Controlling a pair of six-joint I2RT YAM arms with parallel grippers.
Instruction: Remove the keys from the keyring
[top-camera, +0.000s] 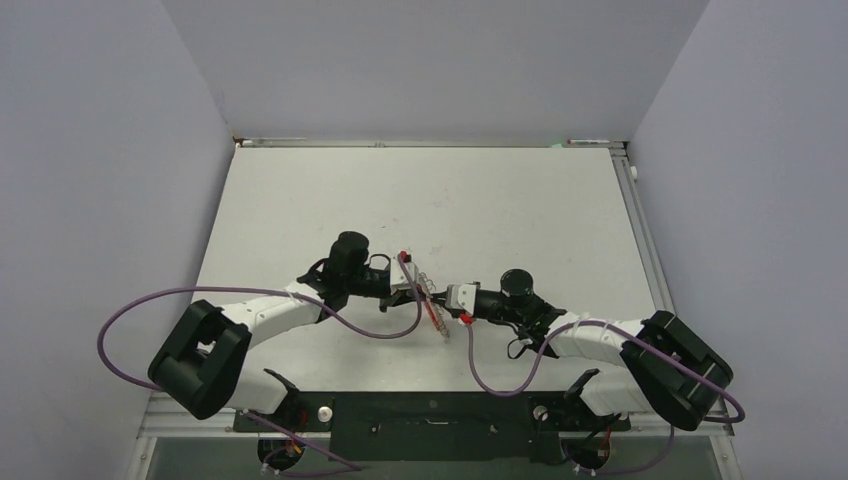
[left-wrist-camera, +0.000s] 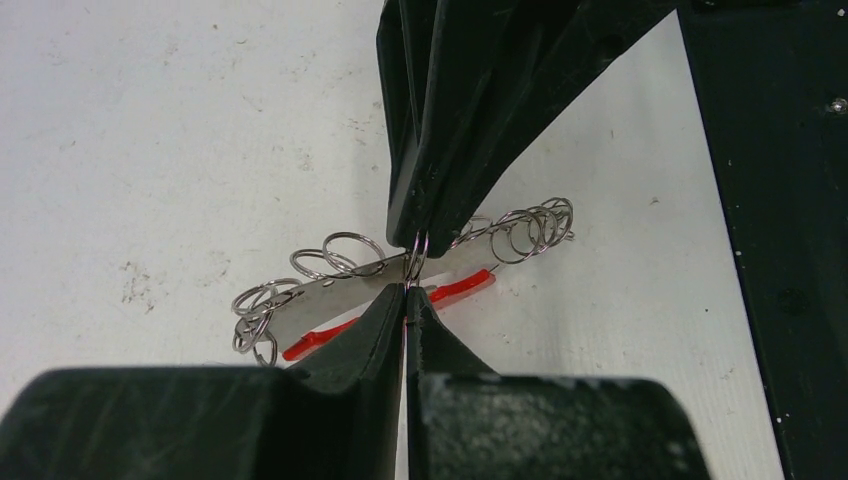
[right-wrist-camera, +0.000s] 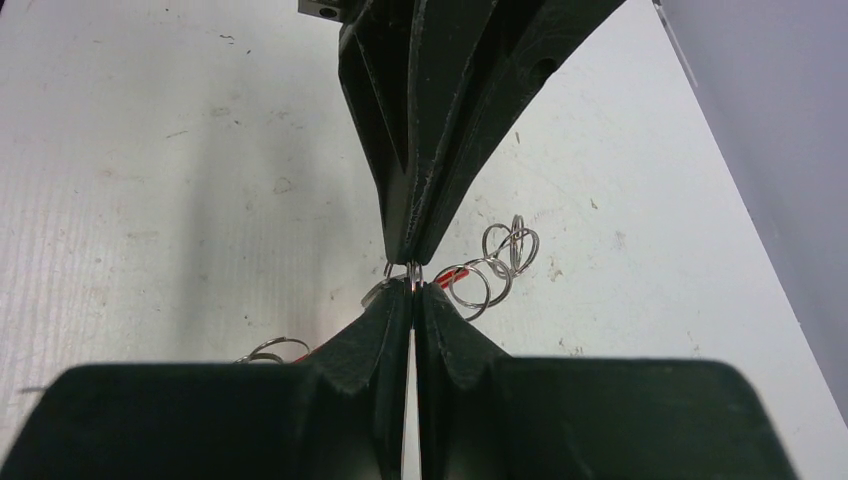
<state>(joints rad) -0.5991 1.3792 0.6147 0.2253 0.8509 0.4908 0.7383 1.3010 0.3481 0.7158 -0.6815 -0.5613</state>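
Where it reaches the middle of the table (top-camera: 520, 200), the left gripper (left-wrist-camera: 405, 300) is clamped on a small wire loop of the keyring (left-wrist-camera: 415, 258). Tip to tip with it, the right gripper (right-wrist-camera: 412, 295) pinches that same loop, with the red strap (left-wrist-camera: 462, 288) and spare loops (left-wrist-camera: 530, 225) trailing to either side.

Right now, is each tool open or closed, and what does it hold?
Left tool: closed, pinching one small silver metal ring.
Right tool: closed, pinching the same ring from the opposite side.

Left gripper (top-camera: 412, 285) touches the keyring (top-camera: 437, 320) from its left, right gripper (top-camera: 452, 300) from its right; table (top-camera: 300, 200) lies under it.
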